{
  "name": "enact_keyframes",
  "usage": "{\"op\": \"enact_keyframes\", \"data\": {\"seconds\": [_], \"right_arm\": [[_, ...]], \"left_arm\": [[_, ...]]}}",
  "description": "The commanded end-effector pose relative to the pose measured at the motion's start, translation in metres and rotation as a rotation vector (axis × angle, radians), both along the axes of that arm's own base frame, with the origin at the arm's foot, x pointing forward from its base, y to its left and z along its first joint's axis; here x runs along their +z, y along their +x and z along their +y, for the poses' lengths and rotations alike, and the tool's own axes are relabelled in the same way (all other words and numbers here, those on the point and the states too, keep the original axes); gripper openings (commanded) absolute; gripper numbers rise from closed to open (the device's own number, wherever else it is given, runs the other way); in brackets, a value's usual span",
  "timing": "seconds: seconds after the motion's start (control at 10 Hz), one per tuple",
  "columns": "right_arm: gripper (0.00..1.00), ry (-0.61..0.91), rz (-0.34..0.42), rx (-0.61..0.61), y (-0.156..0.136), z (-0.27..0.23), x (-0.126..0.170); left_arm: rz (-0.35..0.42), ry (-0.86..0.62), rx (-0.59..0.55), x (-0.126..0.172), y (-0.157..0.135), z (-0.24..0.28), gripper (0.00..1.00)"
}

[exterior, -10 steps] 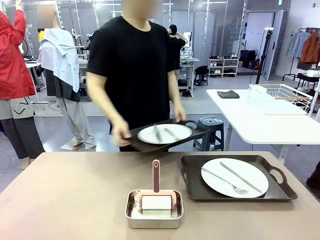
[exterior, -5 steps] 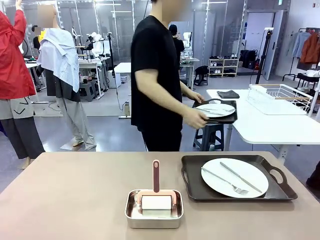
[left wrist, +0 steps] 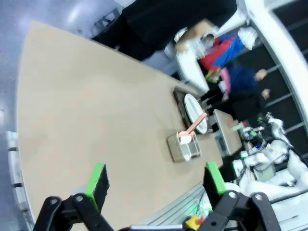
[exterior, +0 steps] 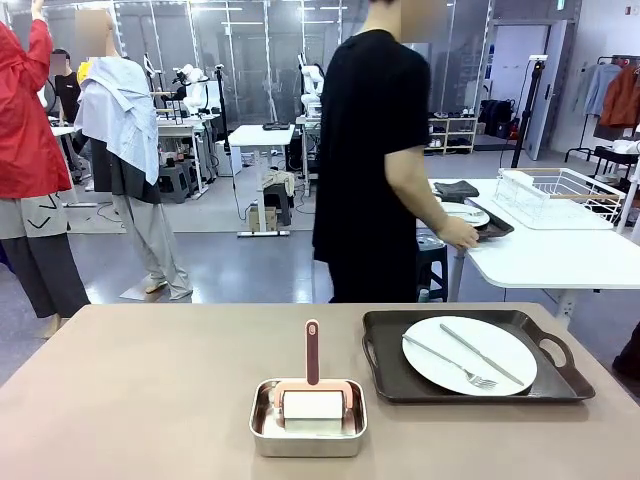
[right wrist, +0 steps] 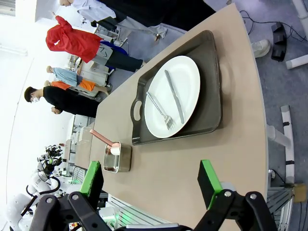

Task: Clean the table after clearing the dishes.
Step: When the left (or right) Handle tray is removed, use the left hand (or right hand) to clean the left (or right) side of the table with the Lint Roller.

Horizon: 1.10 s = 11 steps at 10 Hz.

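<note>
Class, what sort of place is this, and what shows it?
Probably a robotics lab: the left pincer and right pincer hang open over the table, a workbench stands behind, a clothes rack far right.

Three cameras, one table [exterior: 150, 380]
The front camera looks across it to the far side; the wrist cameras look down from left and right, all sharing the tray [exterior: 385, 362] and pan [exterior: 308, 446].

White plate [exterior: 466, 356] (fork [exterior: 450, 361] and knife [exterior: 482, 354] across it) on dark tray [exterior: 388, 372], right on beige table [exterior: 150, 390].
</note>
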State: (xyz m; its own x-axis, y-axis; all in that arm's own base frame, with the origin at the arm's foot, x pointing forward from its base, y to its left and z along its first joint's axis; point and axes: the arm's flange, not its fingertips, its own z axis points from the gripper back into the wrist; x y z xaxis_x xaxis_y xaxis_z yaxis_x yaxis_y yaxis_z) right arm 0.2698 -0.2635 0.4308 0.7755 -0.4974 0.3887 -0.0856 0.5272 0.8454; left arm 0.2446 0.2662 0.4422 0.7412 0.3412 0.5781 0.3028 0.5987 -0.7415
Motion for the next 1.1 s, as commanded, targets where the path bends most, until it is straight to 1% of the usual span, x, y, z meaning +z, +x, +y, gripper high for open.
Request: {"op": "enact_keyframes", "data": {"seconds": [0.0,0.1,0.2,0.3,0.4,0.5,0.6,0.7,0.8,1.0], "right_arm": [[1.0,0.008,-0.007,-0.002,-0.003,-0.001,0.001],[1.0,0.008,-0.007,-0.002,-0.003,-0.001,0.001],[1.0,0.008,-0.007,-0.002,-0.003,-0.001,0.001],[1.0,0.008,-0.007,-0.002,-0.003,-0.001,0.001],[1.0,0.008,-0.007,-0.002,-0.003,-0.001,0.001],[1.0,0.008,-0.007,-0.002,-0.003,-0.001,0.001],[1.0,0.008,-0.007,-0.002,-0.003,-0.001,0.001],[1.0,0.008,-0.007,-0.002,-0.003,-0.001,0.001],[1.0,0.008,-0.007,-0.002,-0.003,-0.001,0.001],[1.0,0.008,-0.007,-0.002,-0.003,-0.001,0.001]], "left_arm": [[-0.035,0.237,-0.108,0.053,0.035,-0.039,1.0],[-0.08,0.353,-0.185,0.084,0.063,-0.068,1.0],[-0.107,0.466,-0.285,0.116,0.093,-0.101,1.0],[-0.124,0.576,-0.396,0.146,0.127,-0.144,1.0],[-0.13,0.692,-0.496,0.165,0.151,-0.187,1.0],[-0.138,0.773,-0.58,0.179,0.172,-0.226,1.0],[-0.144,0.867,-0.666,0.188,0.189,-0.267,1.0],[-0.137,0.966,-0.756,0.19,0.207,-0.311,1.0],[-0.156,1.008,-0.848,0.187,0.217,-0.347,1.0],[-0.166,1.112,-1.017,0.163,0.228,-0.406,1.0]]}}
